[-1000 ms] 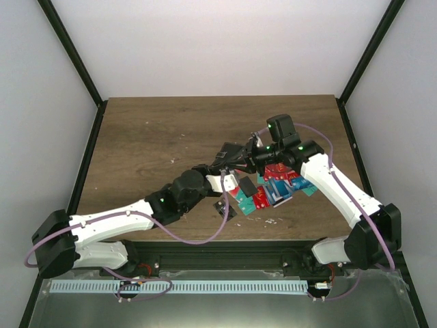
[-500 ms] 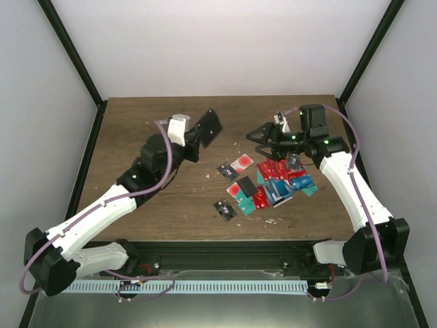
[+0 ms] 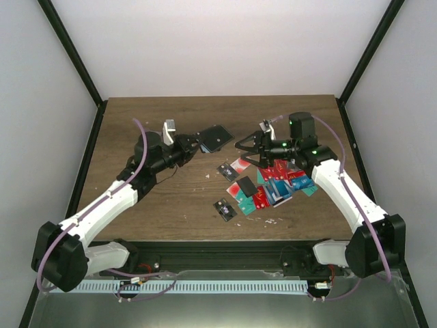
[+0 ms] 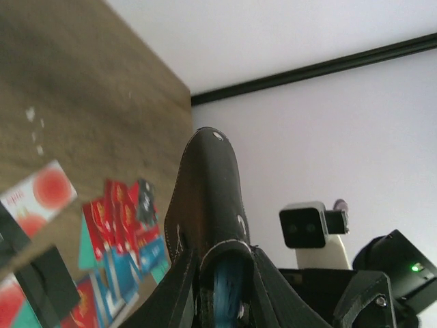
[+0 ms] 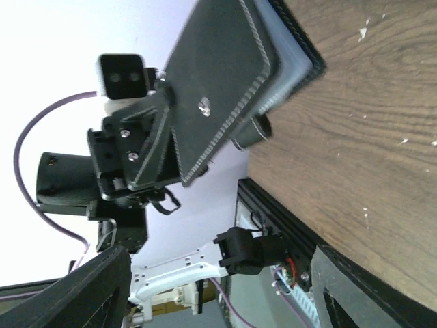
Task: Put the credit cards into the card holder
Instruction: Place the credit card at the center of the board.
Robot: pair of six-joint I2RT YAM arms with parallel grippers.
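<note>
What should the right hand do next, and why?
Probably move the right hand to the card holder in the left hand and close on it. That hand is open and empty near the credit cards, while the left hand holds the card holder close by.

This is looking like a robotics lab test cell. White panels (image 3: 225,48) and black frame posts (image 3: 72,51) are enclosing a wood-grain table (image 3: 171,205), with a left arm (image 3: 109,201) and a right arm (image 3: 348,195) standing bolted at its near edge.

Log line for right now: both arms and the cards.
left fingers: shut on card holder, raised | right fingers: open, empty, facing holder | credit cards: loose on table
</note>
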